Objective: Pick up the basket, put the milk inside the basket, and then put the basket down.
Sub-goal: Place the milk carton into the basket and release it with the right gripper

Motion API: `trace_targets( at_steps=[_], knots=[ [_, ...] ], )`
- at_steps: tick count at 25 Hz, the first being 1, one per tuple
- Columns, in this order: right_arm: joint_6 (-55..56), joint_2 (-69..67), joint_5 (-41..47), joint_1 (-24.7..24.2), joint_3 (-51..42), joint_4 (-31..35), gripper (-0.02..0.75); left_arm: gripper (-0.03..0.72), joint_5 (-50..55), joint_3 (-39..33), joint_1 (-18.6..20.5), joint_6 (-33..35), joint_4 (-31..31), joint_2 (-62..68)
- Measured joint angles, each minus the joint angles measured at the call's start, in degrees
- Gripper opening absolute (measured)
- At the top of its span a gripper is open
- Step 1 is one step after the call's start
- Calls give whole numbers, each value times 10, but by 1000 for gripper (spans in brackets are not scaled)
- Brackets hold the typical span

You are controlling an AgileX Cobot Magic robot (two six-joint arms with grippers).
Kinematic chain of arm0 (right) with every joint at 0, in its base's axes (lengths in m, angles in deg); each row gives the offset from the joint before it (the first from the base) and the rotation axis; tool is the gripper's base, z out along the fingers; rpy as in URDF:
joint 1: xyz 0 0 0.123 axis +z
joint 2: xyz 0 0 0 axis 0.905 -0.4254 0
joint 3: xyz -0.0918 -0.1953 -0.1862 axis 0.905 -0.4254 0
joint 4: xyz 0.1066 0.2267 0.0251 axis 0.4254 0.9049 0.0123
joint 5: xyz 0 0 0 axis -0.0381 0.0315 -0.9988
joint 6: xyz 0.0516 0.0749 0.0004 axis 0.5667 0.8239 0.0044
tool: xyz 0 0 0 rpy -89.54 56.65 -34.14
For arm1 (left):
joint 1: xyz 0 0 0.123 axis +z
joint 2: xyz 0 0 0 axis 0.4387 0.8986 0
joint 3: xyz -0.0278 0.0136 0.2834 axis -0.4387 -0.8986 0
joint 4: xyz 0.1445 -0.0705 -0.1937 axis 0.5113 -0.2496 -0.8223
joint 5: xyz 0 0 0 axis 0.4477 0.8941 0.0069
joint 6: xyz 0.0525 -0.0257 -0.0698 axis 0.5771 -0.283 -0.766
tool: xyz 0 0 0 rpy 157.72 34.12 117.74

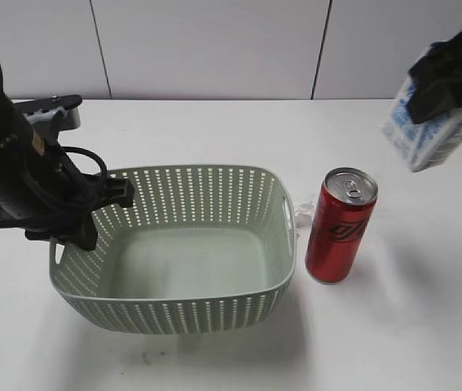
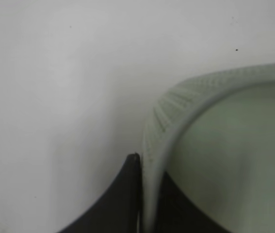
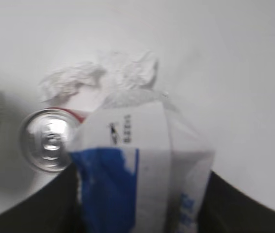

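Observation:
The pale sage-green basket (image 1: 182, 244) sits at the table's centre, empty. My left gripper (image 1: 84, 224) is shut on its left rim; in the left wrist view the fingers (image 2: 149, 194) pinch the rim (image 2: 176, 107) from both sides. The basket's left side looks slightly raised. My right gripper (image 1: 446, 77) holds the white-and-blue milk carton (image 1: 430, 130) high in the air at the right, above and right of the can. In the right wrist view the carton (image 3: 142, 165) fills the space between the fingers.
A tall red soda can (image 1: 341, 226) stands upright just right of the basket; its top shows in the right wrist view (image 3: 47, 141). A crumpled white wrapper (image 3: 103, 73) lies on the white table behind the can.

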Motion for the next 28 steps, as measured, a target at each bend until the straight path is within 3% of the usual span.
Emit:
trace_targets(
  at_steps=[8,13,21,28],
  knots=[
    [54,0,-11,200,49,17,330,0,-3,0,0,0,7,0],
    [58,-27,-46,272,55,42,330,0,-5,0,0,0,8,0],
    [59,-176,-75,283,55,38,330,-1,-5,0,0,0,8,0],
    [59,-216,-112,284,55,40,330,-1,-7,0,0,0,8,0]
  ],
)
